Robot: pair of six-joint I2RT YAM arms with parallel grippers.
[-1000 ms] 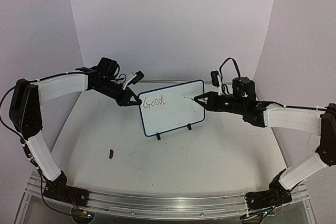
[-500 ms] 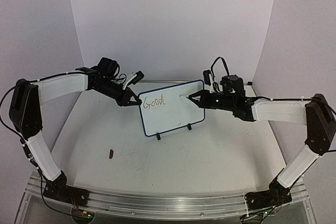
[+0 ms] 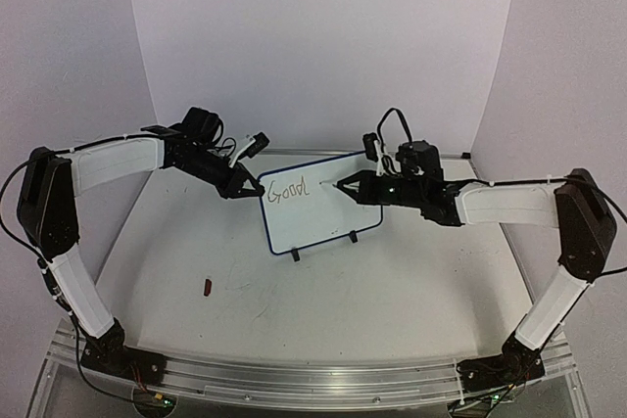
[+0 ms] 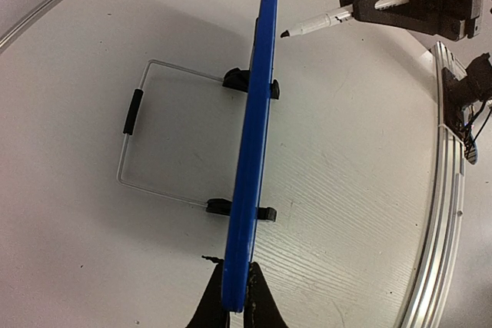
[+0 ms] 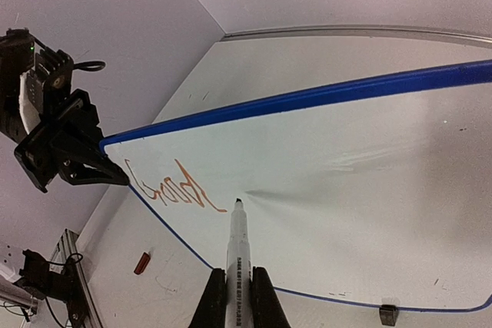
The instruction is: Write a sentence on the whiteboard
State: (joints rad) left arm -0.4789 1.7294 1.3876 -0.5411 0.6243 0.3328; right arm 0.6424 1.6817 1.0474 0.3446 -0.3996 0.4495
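One word, "Good", is all of the sentence [image 3: 287, 189] written so far on the whiteboard [image 3: 323, 214], which stands tilted back on its feet mid-counter [image 3: 392, 281]. From above, the right pincer [image 3: 355, 186] has slid leftward over the last second. That carries its marker [image 3: 342, 184] from the board's right part to just beside that word, so I judge the second word is about to start. The left pincer [image 3: 245, 186] stays clamped on the board's left edge.

On the left wrist view the fingers are closed on the blue rim, seen edge-on. The marker tip sits right at the face; whether it touches I cannot tell.

On the right wrist view the pincer grips the marker barrel. Bare white stretches rightward and below the tip, which looks like room enough for two lines, and the rim is well apart from it.
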